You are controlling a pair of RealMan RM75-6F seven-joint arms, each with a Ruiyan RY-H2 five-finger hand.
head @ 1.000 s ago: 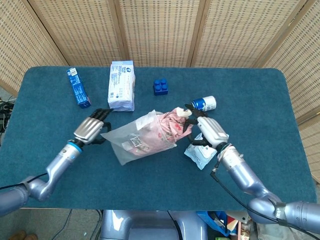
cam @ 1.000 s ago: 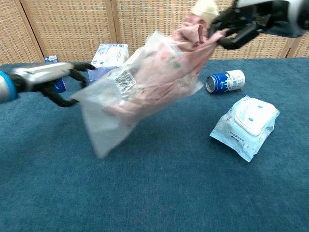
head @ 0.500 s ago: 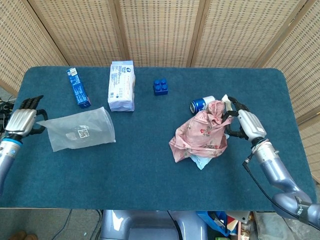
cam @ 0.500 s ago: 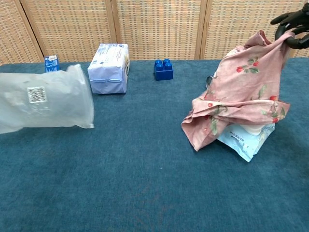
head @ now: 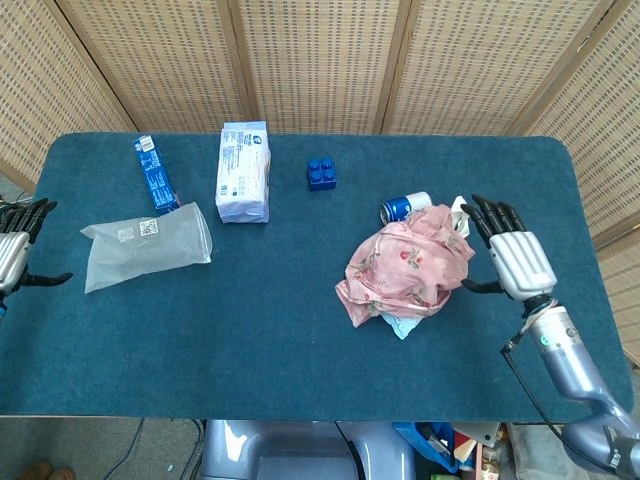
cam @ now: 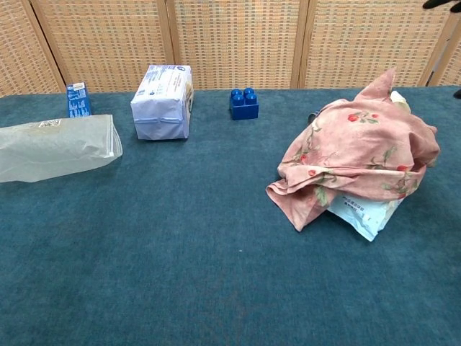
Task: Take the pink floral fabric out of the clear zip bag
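Note:
The pink floral fabric (head: 405,270) (cam: 360,160) lies crumpled in a heap on the blue table, right of centre, outside the bag. The clear zip bag (head: 145,245) (cam: 57,148) lies flat and empty at the table's left side. My right hand (head: 515,258) hovers just right of the fabric with its fingers spread, holding nothing. At the far left edge of the head view my left hand (head: 14,255) is open and apart from the bag. The chest view shows only a dark fingertip of the right hand (cam: 441,3) at the top right corner.
A wipes packet (head: 400,322) (cam: 364,213) lies partly under the fabric, with a blue can (head: 403,207) behind it. At the back stand a blue brick (head: 321,173) (cam: 245,103), a white-blue pack (head: 243,170) (cam: 163,101) and a small blue box (head: 157,175) (cam: 78,99).
The fabric came out of the bag as the hands pulled apart. Both hands then let go: the fabric dropped onto the wipes packet, the bag settled flat at the left.

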